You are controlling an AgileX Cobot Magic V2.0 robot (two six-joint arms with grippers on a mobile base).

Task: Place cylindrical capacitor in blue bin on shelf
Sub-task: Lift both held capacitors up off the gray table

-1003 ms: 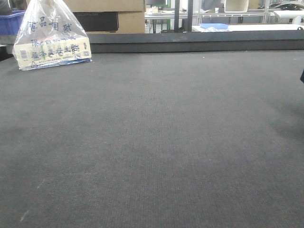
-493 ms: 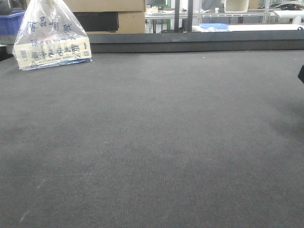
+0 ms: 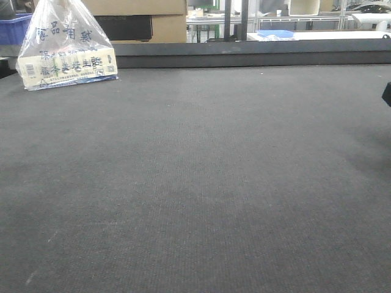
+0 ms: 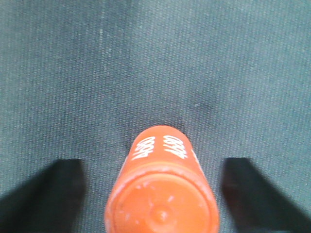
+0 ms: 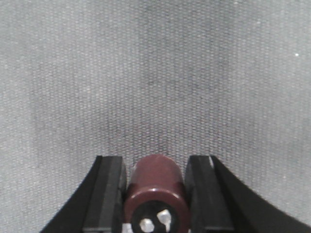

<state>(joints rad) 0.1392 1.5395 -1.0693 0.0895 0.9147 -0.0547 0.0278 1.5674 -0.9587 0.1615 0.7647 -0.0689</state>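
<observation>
Left wrist view, bottom centre: orange capacitor [image 4: 163, 194], white digits on its sleeve, sits between the jaws of the left gripper [image 4: 151, 164], which stand wide apart and clear of it. Right wrist view, bottom centre: maroon capacitor [image 5: 155, 187], metal terminals on its end face, is clamped in the right gripper [image 5: 154, 160].

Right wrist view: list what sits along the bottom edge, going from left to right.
first black pincer finger → dark maroon cylindrical capacitor → second black pincer finger
</observation>
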